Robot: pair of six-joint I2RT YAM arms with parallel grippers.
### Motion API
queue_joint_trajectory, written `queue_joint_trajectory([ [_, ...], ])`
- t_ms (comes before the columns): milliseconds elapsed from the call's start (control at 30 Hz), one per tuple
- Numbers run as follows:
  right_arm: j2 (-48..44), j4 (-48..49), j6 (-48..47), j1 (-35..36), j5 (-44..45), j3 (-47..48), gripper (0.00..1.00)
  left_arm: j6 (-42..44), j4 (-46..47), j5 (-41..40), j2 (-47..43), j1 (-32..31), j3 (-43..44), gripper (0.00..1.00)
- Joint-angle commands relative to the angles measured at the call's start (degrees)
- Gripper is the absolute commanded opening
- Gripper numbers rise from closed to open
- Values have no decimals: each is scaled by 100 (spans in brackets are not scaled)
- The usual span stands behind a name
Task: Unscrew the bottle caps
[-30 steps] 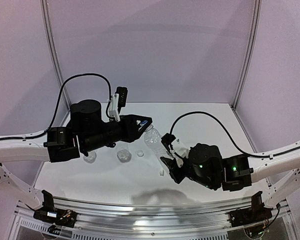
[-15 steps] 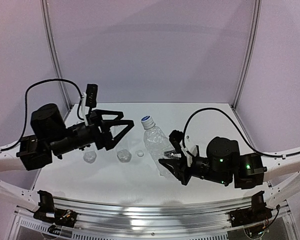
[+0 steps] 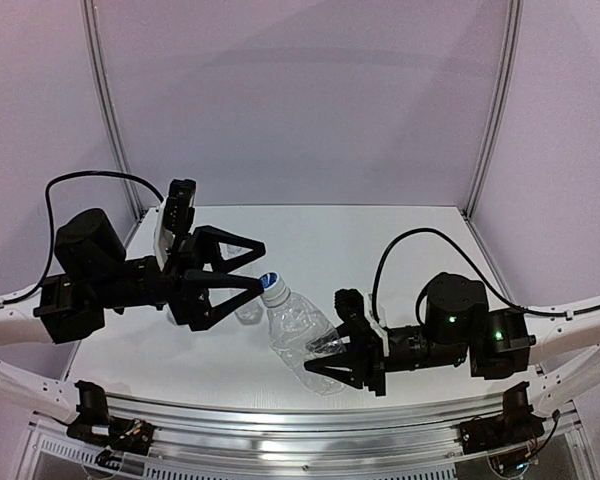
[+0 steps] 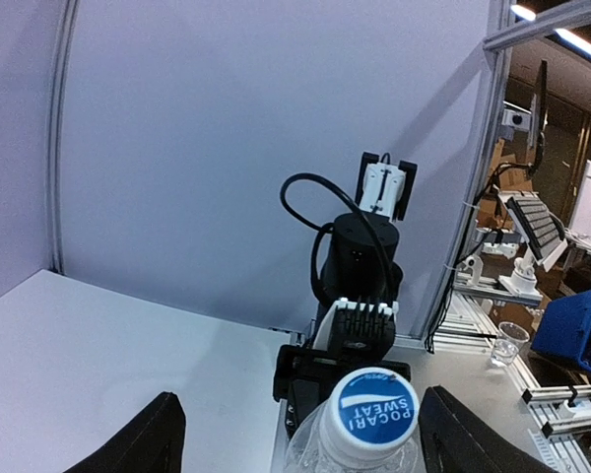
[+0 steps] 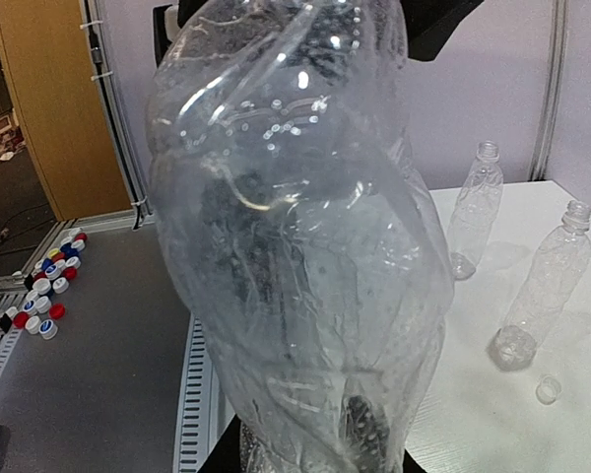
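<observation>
Right gripper [image 3: 317, 358] clamps the clear crinkled bottle [image 3: 296, 328]; left gripper [image 3: 262, 266] gapes wide, fingers either side of the bottle's blue-printed cap [image 4: 376, 414], apart from it

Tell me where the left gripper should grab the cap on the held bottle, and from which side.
Grip the cap by its round side wall, coming straight along the neck from the cap end. The right gripper holds the bottle tilted, so the cap's flat top faces the left gripper, whose open fingers flank it.
</observation>
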Motion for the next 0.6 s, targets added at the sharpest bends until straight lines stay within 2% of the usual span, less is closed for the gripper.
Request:
queue_joint_trajectory([
  [0, 96, 152, -56, -4, -341, -15, 27, 234, -66, 370, 165, -127, 206, 80],
  [200, 157, 109, -55, -8, -359, 29, 27, 401, -132, 379, 193, -290, 259, 79],
  [300, 177, 100, -55, -10, -365, 46, 27, 459, -176, 343, 226, -328, 294, 65],
  [500, 121, 92, -45, -10, -342, 43, 27, 561, -431, 256, 403, -370, 495, 28],
  [567, 59, 112, -46, -9, -300, 6, 27, 575, -486, 190, 474, -394, 552, 22],
])
